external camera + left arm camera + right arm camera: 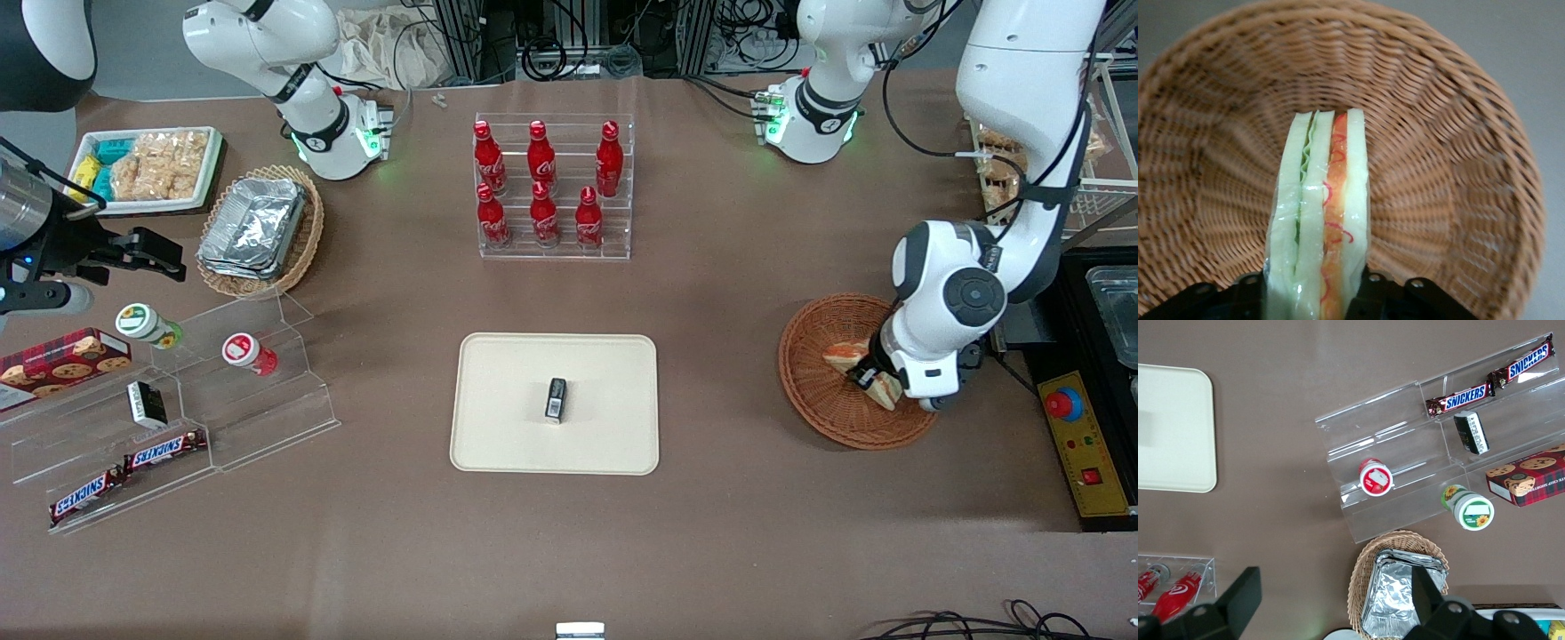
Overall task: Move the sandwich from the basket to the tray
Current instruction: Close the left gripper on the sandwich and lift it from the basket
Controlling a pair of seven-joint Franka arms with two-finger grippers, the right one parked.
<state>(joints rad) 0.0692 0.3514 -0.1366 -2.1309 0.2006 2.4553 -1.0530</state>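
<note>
The round reddish-brown wicker basket [831,391] sits toward the working arm's end of the table. In it is the sandwich [855,363], a wedge of pale bread with orange-red and green filling [1317,220]. My gripper [869,375] is down in the basket, its black fingers [1373,293] pressed against both bread faces, shut on the sandwich. The weave of the basket [1451,153] fills the wrist view around it. The cream rectangular tray [507,427] lies mid-table, nearer the parked arm than the basket is.
A small black box [556,398] lies on the tray's middle. A clear rack of red bottles [553,188] stands farther from the front camera. A yellow control box with a red button [1077,440] is beside the basket. Clear snack shelves [169,400] lie toward the parked arm's end.
</note>
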